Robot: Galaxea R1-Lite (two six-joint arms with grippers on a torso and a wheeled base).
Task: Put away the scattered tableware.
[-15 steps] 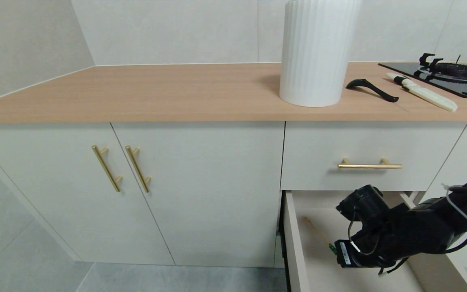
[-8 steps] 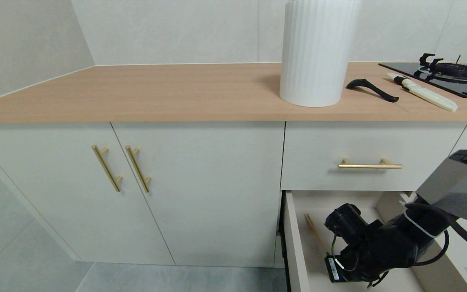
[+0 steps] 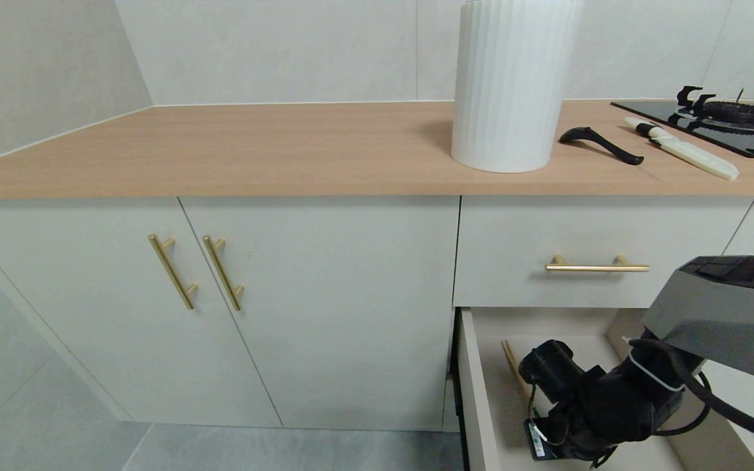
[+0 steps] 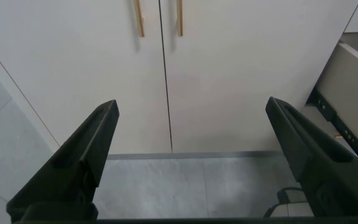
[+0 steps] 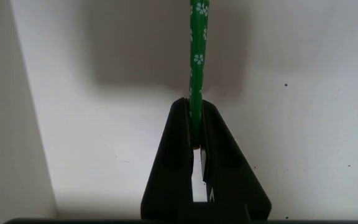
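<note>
Starting at the head view: right gripper down inside the open drawer. Left wrist view: left gripper, jaws released. Right wrist view: jaws clenched near one end of a green chopstick in the drawer — looks light, stiff, slippery.

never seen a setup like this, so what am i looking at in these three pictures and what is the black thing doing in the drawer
It is a two-armed robot tidying a kitchen. The wide picture is from its head camera; the other two are from cameras on its wrists. On the counter are a white vase, a black tool, a white knife and a stove. The right gripper, down in the open drawer, is shut on green-ended chopsticks. The left gripper is open, empty, facing the cupboard doors.
</note>
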